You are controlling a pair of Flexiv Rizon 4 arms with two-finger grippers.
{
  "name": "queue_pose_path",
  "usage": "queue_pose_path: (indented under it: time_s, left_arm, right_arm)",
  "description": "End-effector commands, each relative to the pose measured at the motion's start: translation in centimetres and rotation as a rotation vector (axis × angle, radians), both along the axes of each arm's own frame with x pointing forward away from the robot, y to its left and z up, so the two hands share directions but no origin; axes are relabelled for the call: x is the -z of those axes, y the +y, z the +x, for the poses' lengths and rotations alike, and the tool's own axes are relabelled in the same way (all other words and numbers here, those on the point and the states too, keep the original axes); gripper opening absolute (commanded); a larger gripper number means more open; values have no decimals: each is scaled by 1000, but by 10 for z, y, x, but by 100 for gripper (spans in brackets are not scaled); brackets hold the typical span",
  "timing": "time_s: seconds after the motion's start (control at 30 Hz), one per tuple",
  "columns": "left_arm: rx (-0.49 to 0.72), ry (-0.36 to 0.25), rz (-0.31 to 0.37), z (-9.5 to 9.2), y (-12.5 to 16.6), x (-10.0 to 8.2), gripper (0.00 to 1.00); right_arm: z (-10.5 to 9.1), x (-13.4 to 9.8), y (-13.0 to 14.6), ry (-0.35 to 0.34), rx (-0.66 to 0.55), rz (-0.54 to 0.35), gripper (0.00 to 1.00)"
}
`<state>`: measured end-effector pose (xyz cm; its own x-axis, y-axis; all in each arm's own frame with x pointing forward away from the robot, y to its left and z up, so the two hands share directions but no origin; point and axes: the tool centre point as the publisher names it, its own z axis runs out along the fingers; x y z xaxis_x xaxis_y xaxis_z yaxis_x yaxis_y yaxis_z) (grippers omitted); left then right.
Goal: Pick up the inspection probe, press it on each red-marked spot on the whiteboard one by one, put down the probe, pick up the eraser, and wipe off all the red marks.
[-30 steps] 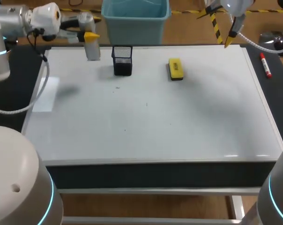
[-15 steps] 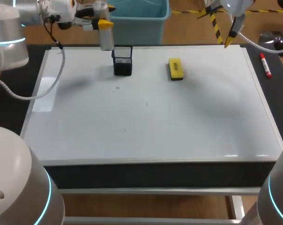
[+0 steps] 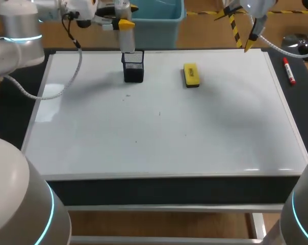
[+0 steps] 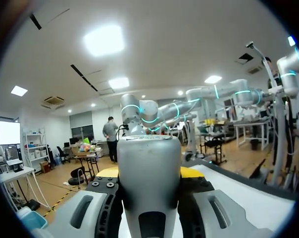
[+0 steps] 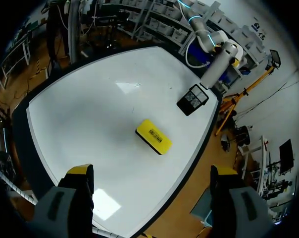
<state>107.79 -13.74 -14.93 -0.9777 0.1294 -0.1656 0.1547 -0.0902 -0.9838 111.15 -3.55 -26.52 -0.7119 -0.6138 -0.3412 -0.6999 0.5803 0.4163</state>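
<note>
Now, smooth cylindrical probe [image 3: 127, 37] by mesh cup [image 3: 133, 66].

Yellow eraser [image 3: 191, 74], black mesh holder [image 3: 133, 66]

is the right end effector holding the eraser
No, the eraser lies on the whiteboard, ahead of the open right end effector.
</note>
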Motion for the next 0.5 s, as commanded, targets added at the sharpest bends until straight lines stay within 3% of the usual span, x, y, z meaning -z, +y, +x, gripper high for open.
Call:
queue_pose_path:
  time_s: [0.03, 0.5]
  left_arm:
    - [58, -6, -7, 9, -8, 10, 0]
    - [20, -6, 24, 11, -15, 24, 0]
  right_arm:
    - [0, -1, 0, 0, -2, -4, 100]
    - [0, -1, 0, 0, -2, -4, 100]
